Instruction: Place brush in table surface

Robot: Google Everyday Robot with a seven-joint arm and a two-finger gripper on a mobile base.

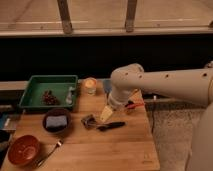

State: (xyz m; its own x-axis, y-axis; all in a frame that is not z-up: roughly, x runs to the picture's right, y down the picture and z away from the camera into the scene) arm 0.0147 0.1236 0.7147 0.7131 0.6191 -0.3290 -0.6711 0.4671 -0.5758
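The brush (pixel 107 125) lies flat on the wooden table surface (pixel 107 152), black handle pointing right and greyish bristle head to the left. My gripper (pixel 106 114) hangs from the white arm reaching in from the right. It sits well above the brush. It does not touch the brush.
A green tray (pixel 31 94) with brown bits stands at the back left. A dark bowl with a blue sponge (pixel 56 122), a red-brown bowl (pixel 21 149) and a fork (pixel 49 152) lie at the left front. A small pale cup (pixel 90 86) stands behind. Red-handled items (pixel 134 105) lie under the arm.
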